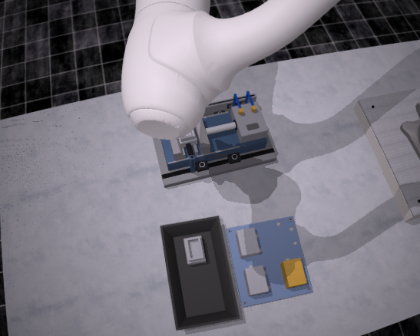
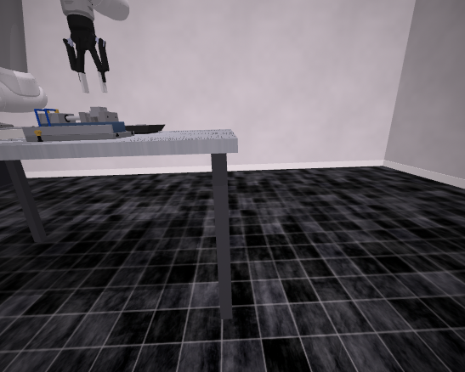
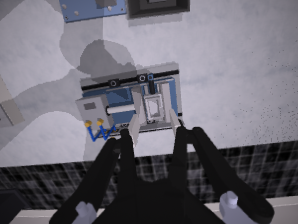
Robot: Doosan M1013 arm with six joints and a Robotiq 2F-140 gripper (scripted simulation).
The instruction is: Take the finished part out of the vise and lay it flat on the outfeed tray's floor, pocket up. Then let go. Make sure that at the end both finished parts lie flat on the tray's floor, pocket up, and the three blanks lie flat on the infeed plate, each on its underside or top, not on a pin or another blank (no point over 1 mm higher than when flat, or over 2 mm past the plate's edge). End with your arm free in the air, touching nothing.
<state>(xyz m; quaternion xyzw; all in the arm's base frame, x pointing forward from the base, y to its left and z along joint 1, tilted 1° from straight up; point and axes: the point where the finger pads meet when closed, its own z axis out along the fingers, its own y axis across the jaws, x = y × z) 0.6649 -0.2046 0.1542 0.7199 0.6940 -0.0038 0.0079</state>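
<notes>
Overhead, you see the small pale-grey metal block with a rectangular pocket (image 1: pixel 187 143) clamped in the blue-and-grey machine vise (image 1: pixel 231 143) mid-worktop, largely hidden under the white arm; the dark grey outfeed tray (image 1: pixel 169 265) sits toward the near edge. From the side, the black two-finger gripper (image 2: pixel 93 87) hangs well above the vise, fingers partly spread, holding nothing. Through the wrist camera, the part (image 3: pixel 153 108) shows pocket up. Expect it stiff, fairly heavy and slick; grip its two free side faces.

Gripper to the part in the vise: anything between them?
Nothing. In the exterior view the gripper hangs partly open and empty over the vise, open air below. The wrist view shows the part unobstructed.
</notes>
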